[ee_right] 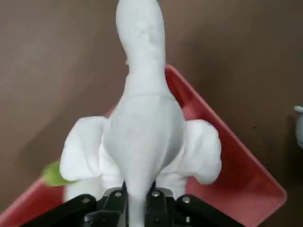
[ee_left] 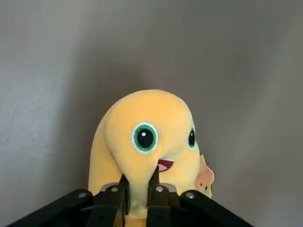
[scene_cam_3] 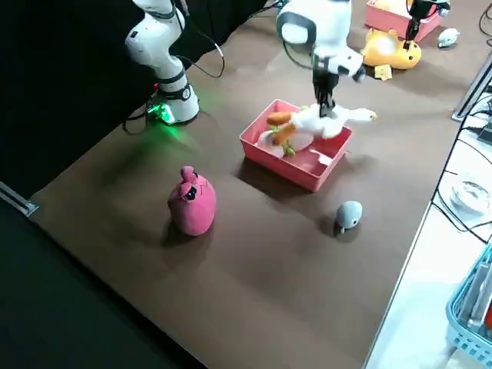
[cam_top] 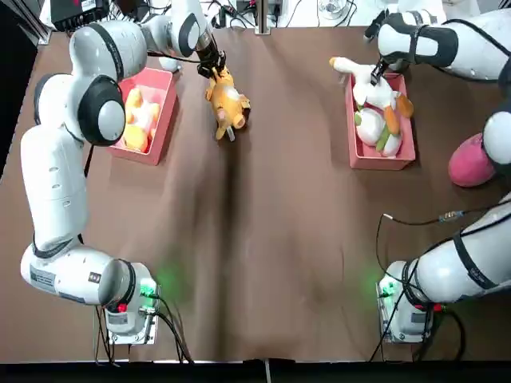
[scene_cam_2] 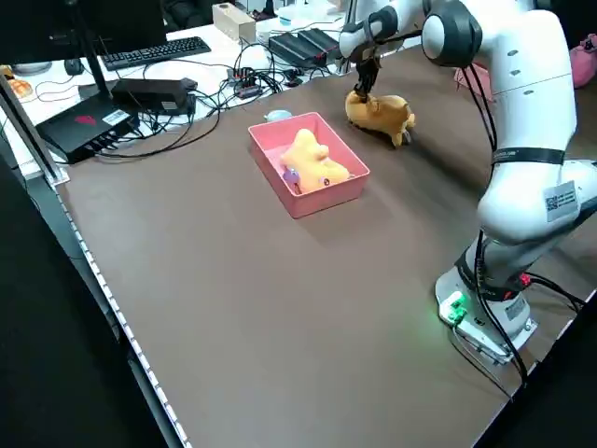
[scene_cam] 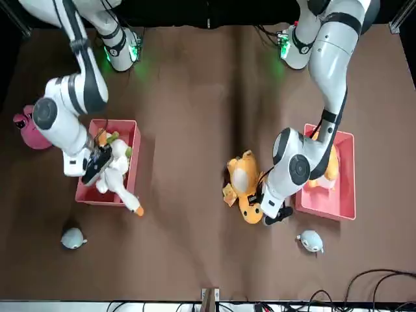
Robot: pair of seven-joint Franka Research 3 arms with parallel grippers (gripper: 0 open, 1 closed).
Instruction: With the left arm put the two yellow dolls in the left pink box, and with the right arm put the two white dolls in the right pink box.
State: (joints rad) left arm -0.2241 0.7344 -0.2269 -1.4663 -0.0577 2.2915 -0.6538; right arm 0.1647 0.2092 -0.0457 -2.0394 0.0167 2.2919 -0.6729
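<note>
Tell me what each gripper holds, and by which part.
Left gripper: yellow doll, by the pinched front of its head. Right gripper: white doll, by its body's narrow end.

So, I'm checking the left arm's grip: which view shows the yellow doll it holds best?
The left wrist view: the doll is pinched between the left gripper's fingers, face visible. The top, front, left side and right side views show its body outside the pink box; the right wrist view doesn't show it.
</note>
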